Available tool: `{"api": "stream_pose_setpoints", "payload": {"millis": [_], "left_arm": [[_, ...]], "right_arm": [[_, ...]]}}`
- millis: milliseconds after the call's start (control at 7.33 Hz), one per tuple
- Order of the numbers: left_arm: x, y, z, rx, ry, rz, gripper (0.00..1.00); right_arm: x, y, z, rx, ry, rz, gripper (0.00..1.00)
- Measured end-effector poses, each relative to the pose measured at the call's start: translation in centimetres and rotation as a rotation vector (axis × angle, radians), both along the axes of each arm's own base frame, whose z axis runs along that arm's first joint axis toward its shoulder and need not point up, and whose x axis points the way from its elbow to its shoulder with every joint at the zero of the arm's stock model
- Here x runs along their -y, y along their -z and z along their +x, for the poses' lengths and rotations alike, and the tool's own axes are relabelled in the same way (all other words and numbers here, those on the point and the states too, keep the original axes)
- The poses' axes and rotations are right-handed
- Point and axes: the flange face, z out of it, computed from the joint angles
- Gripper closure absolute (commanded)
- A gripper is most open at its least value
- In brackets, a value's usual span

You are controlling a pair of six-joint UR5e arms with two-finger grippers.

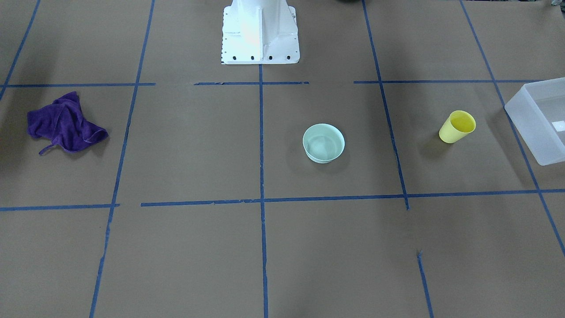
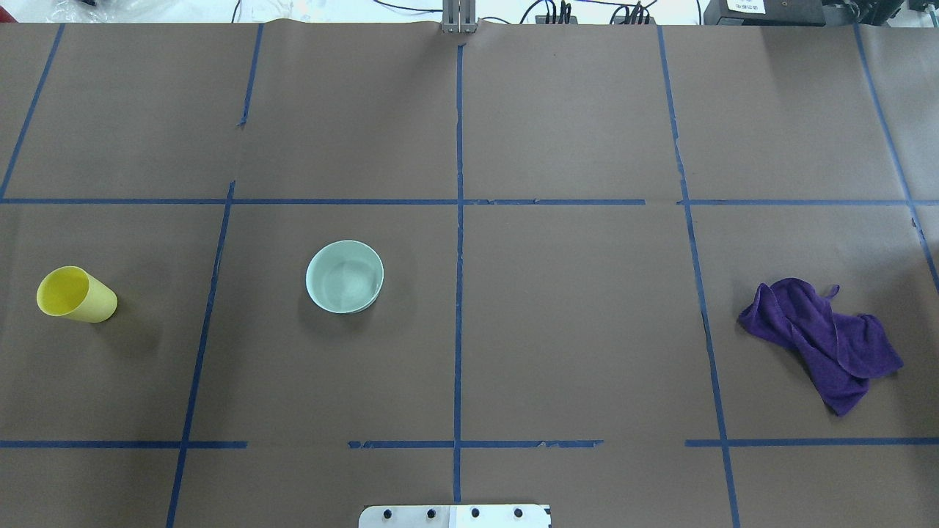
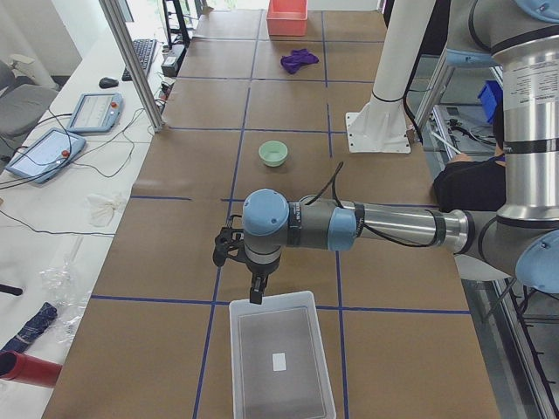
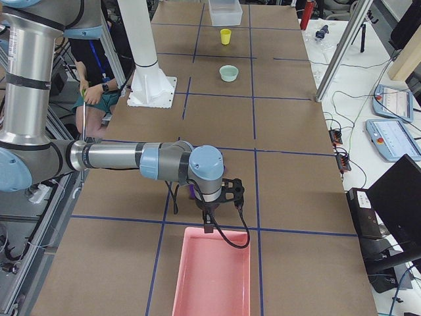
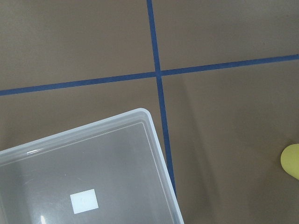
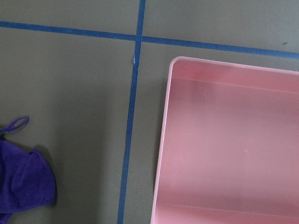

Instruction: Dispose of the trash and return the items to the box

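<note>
Exterior front-facing view: on the table, the translucent frosted-white rectangular plastic tub sits at the frame's right edge, the round pale mint-green bowl near centre, and the small yellow plastic tumbler cup upright between them, all apart. Whether either arm's jaws are open or closed cannot be told. Likely risks: the bowl's rim slipping from a pinch, and the light cup toppling if nudged.

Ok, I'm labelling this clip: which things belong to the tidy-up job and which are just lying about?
Job: yellow cup, mint-green bowl, translucent box they go back in. Probably also, as trash and bin: purple cloth, pink tub.
Lying about: white robot base, teach pendants, blue tape grid.
</note>
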Motion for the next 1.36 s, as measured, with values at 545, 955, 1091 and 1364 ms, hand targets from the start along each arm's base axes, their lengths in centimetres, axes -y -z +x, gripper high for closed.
{"api": "stream_pose_setpoints", "payload": {"millis": [545, 955, 1091, 1364], "left_arm": [[0.6, 2.1, 0.4, 0.011, -0.012, 0.104, 0.0], [3.4, 4.8, 2.6, 0.015, -0.057, 0.308, 0.0], [4.8, 6.6, 3.1, 0.013, -0.066, 0.414, 0.0], [6.4, 8.7, 4.4, -0.015, -0.043, 0.576, 0.0]], "right_arm": [[-0.1, -0.4, -0.1, 0.004, -0.002, -0.012, 0.0], [1.0, 0.3, -0.2, 0.003, -0.001, 0.019, 0.0], [2.5, 1.8, -0.1, -0.006, 0.0, 0.097, 0.0], [4.2, 3.8, -0.1, -0.01, -0.001, 0.251, 0.0]]}}
